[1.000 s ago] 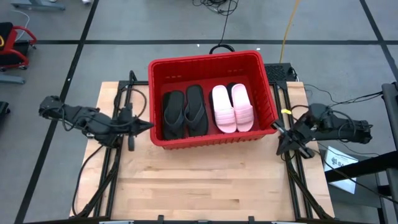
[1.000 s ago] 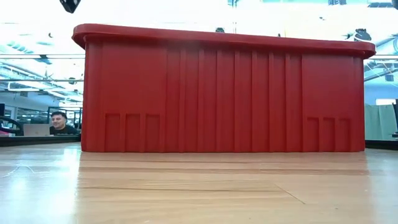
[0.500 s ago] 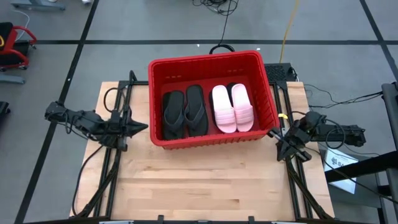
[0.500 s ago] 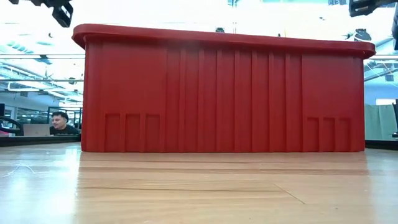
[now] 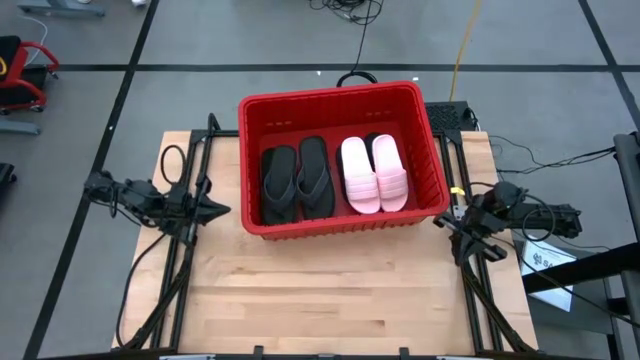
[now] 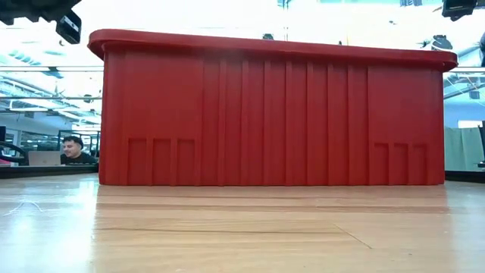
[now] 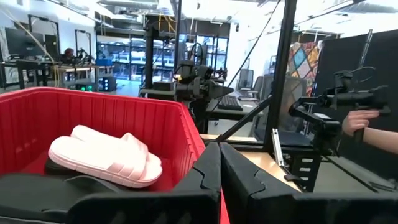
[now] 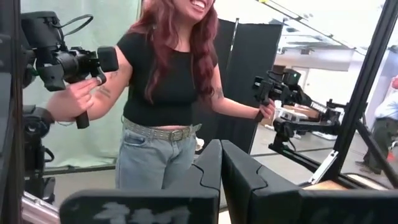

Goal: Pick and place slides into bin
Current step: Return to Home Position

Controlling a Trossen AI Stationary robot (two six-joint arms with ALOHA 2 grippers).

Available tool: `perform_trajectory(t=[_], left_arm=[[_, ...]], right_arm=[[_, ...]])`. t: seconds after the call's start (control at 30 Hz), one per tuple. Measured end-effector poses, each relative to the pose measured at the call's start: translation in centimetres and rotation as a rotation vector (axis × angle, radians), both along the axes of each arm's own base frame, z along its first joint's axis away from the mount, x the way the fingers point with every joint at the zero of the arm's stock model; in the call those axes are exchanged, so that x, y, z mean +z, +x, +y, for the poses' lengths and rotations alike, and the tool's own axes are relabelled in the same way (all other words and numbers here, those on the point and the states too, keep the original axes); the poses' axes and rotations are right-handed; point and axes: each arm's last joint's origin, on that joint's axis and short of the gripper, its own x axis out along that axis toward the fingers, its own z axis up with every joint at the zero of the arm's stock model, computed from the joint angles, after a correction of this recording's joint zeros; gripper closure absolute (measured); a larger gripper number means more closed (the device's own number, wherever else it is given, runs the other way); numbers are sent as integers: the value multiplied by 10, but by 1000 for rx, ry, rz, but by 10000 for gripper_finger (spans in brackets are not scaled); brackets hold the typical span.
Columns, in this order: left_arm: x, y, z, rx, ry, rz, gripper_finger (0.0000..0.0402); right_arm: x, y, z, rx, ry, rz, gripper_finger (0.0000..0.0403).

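The red bin (image 5: 340, 98) stands at the table's far middle and fills the low view (image 6: 265, 114). In it lie two black flip-flops (image 5: 297, 180) side by side on the left and a pale pink pair of slides (image 5: 373, 172) on the right; the pink pair rests on something dark (image 7: 57, 168). My left gripper (image 5: 224, 210) is shut and empty just left of the bin's near left corner. My right gripper (image 5: 438, 221) is shut and empty just right of the bin's near right corner. The shut fingers show in both wrist views, left (image 7: 220, 163) and right (image 8: 221, 158).
Bare wooden table (image 5: 330, 290) lies in front of the bin. Black frame rails (image 5: 185, 260) and cables run along both table sides. A person holding hand controllers (image 8: 165, 81) stands beyond the table; a hand (image 7: 357, 121) and a seated person (image 6: 72, 149) show farther off.
My left gripper has drawn back from the bin toward the table's left edge and sunk a little. My right gripper has shifted slightly toward the near edge. Both stay shut. The slides in the bin have not moved.
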Motion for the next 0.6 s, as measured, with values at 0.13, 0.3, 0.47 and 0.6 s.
perform_trajectory(t=[0.13, 0.3, 0.47, 0.6], left_arm=[[-12, 0, -1, -21, 0, -14, 399], [-23, 2, -2, -52, -3, -35, 399], [-33, 5, -5, -103, 13, -11, 400], [-37, 6, -7, -147, 31, -6, 401]], right_arm=[[-12, 4, 0, -7, -16, -2, 403], [-20, 6, 0, 3, 16, -37, 403], [-16, 4, 0, 18, 45, -56, 403], [-17, 4, 0, 33, 49, -33, 403]])
